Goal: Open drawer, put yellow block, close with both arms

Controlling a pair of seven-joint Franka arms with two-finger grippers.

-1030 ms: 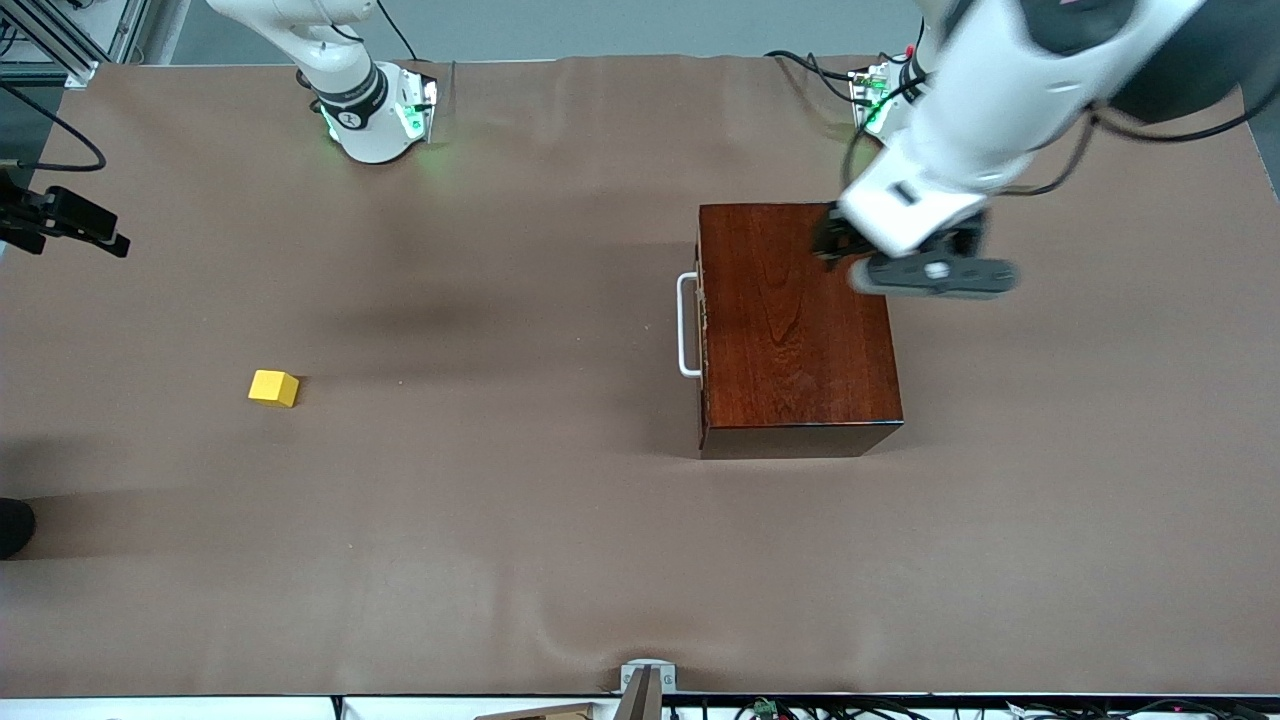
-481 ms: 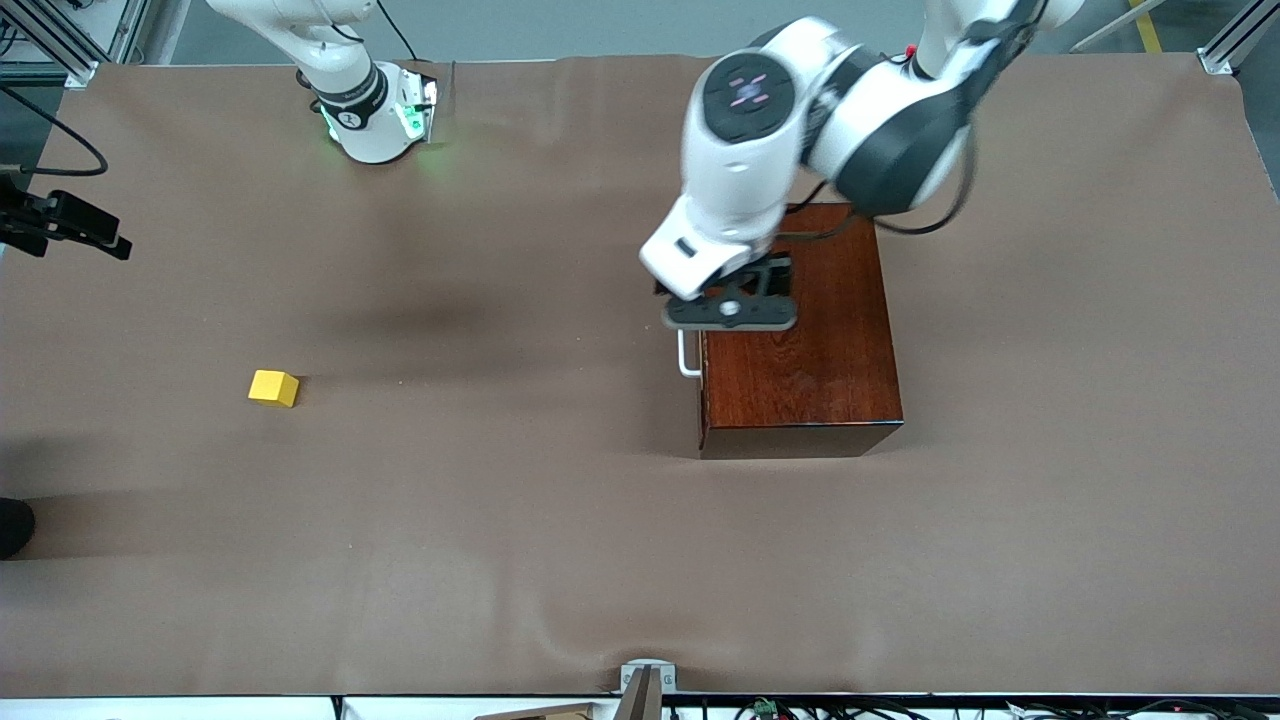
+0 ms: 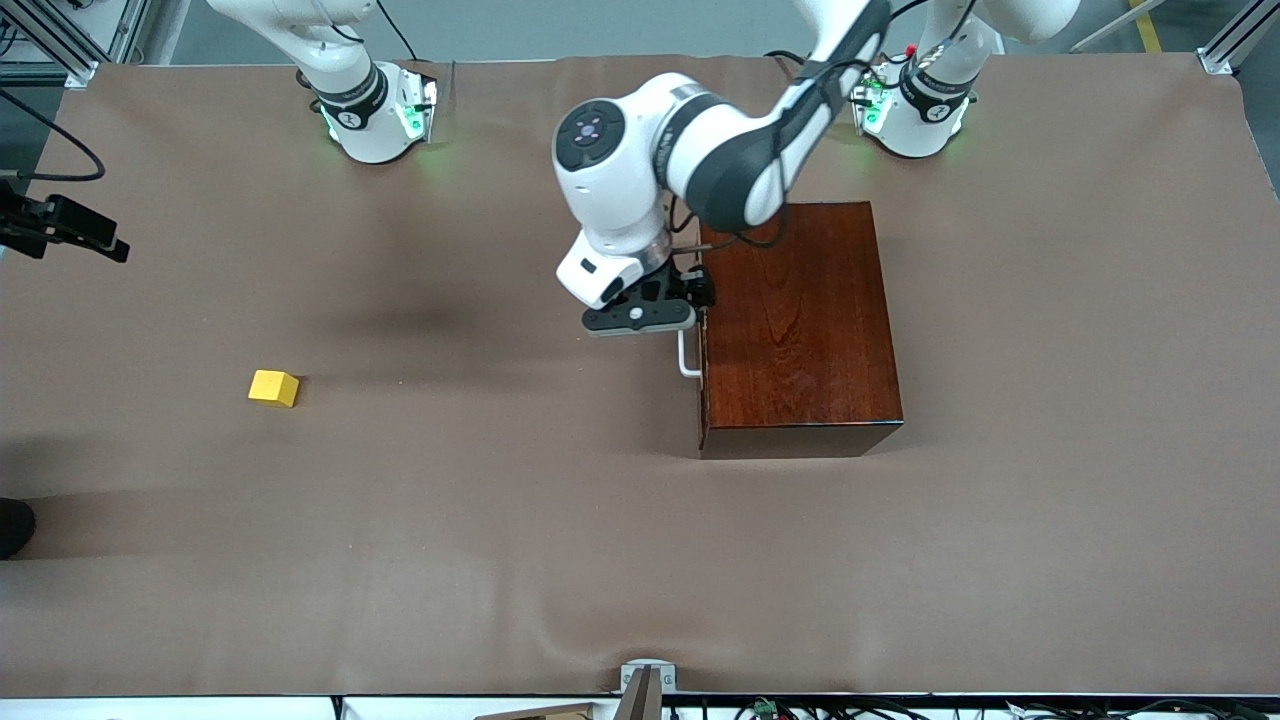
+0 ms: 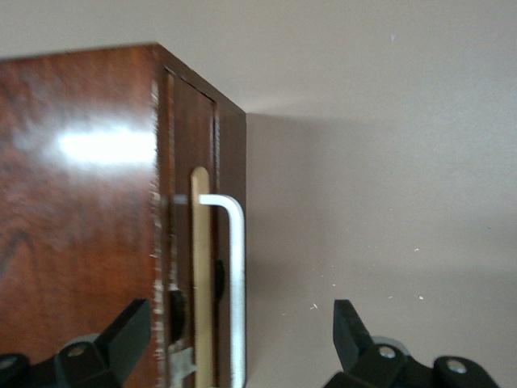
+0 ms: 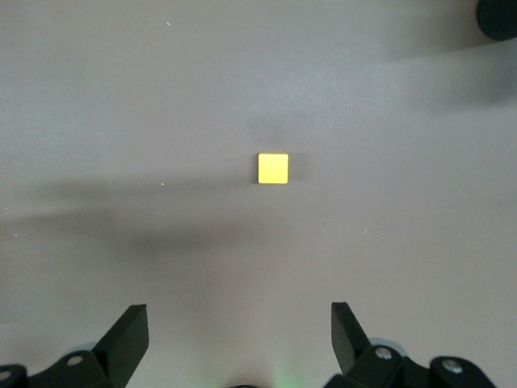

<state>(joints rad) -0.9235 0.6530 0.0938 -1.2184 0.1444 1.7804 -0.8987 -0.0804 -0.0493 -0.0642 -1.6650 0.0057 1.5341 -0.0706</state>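
Nothing readable here, honestly; no words, brand names or numbers show up in any of the three views; the only mark-like things are a small white emblem on the black band of the right arm's base (image 3: 349, 118) and another on the left arm's base (image 3: 934, 112), both too tiny to make out; the round dark cap on the left arm's joint (image 3: 590, 132) has a faint pattern of purple dots, not letters; the mahogany box (image 3: 800, 330) and the yellow block (image 3: 273, 387) have plain faces.
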